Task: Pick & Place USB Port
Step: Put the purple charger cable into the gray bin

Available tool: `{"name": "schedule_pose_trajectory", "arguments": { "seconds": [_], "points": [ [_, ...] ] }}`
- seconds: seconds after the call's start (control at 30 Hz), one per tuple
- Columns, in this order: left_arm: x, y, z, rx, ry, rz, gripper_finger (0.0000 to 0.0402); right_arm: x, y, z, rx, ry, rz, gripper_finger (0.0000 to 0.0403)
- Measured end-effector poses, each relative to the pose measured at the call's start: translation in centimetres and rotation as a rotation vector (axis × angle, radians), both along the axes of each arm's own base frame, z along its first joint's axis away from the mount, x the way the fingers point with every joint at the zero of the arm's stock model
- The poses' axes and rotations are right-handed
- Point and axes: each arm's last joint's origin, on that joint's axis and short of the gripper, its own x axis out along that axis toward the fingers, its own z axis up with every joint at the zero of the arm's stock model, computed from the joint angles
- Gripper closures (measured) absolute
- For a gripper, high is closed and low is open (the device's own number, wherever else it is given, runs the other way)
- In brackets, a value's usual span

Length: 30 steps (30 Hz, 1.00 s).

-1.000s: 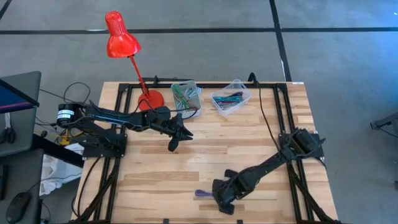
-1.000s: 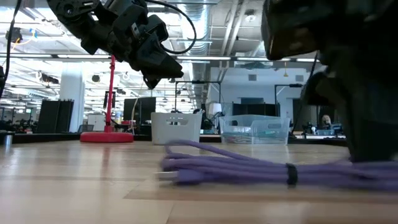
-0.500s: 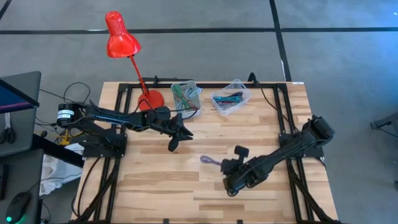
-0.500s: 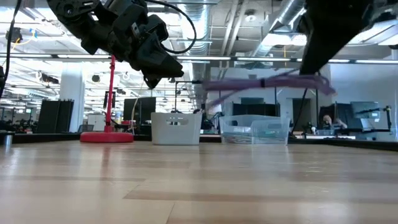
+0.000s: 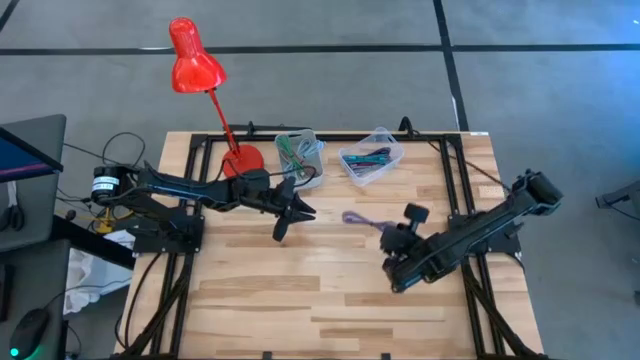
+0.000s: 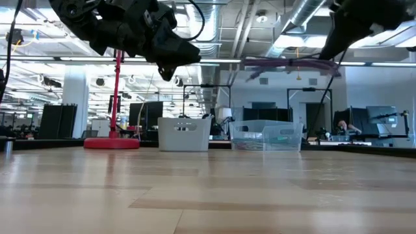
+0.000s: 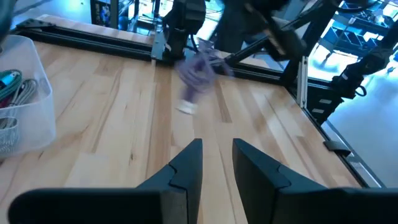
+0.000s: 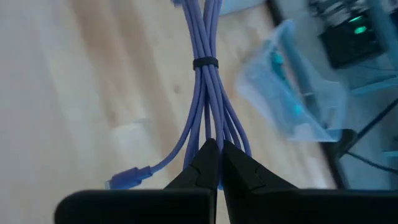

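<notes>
The purple USB cable (image 5: 362,219) is a looped bundle bound by a black tie (image 8: 205,63). It hangs in the air over the table's middle, right of centre. My right gripper (image 5: 388,231) is shut on it; the low view shows the cable (image 6: 286,64) high above the tabletop. My left gripper (image 5: 284,216) hovers open over the table's left-centre, near the white bin (image 5: 298,152), touching nothing. In its wrist view the cable (image 7: 198,67) shows ahead of the gripper (image 7: 216,155). My right gripper pinches one looped end of the bundle (image 8: 214,134), several strands together, between its two fingertips (image 8: 206,158). The bundle is lifted clear and sticks out roughly level beyond the fingers toward the table's left. A loose plug end (image 8: 124,181) trails out beside it.
A white bin of cables and a clear bin (image 5: 370,160) holding cables stand at the table's far edge. The red lamp (image 5: 195,60) has its base (image 5: 242,160) at the far left. Black frame rails (image 5: 450,190) run along the table's sides. Bare wood (image 5: 300,290) lies near.
My right gripper has carried the purple cable from the tabletop near the near edge up and toward the far right. The cable has been lifted clear of the wood. My left gripper has tipped slightly where it hovers.
</notes>
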Motion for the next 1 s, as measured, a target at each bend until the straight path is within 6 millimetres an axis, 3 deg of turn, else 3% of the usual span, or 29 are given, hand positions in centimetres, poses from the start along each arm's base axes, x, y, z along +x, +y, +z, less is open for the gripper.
{"name": "schedule_pose_trajectory", "arguments": {
  "seconds": [0.2, 0.37, 0.63, 0.8, 1.0],
  "points": [
    [0.0, 0.0, 0.1, 0.010, -0.017, -0.001, 0.0314, -2.3, -2.7, -0.7, -0.029, -0.115, 0.006, 0.0403],
    [-0.6, 0.2, 1.1, 0.108, -0.073, 0.000, 0.0314, -2.1, -5.4, -1.7, 0.022, -0.224, 0.078, 0.0403],
    [-3.4, 1.0, 3.8, 0.130, -0.140, 0.060, 0.0314, 0.1, -10.9, -3.1, 0.046, -0.348, 0.126, 0.0403],
    [-5.0, 1.4, 4.2, 0.127, -0.093, 0.112, 0.0314, 2.3, -14.3, -3.3, 0.073, -0.456, 0.150, 0.0403],
    [-5.3, 1.5, 4.2, 0.143, -0.087, 0.114, 0.0314, 4.9, -17.8, -4.6, 0.137, -0.581, 0.193, 0.0403]
  ]
}}
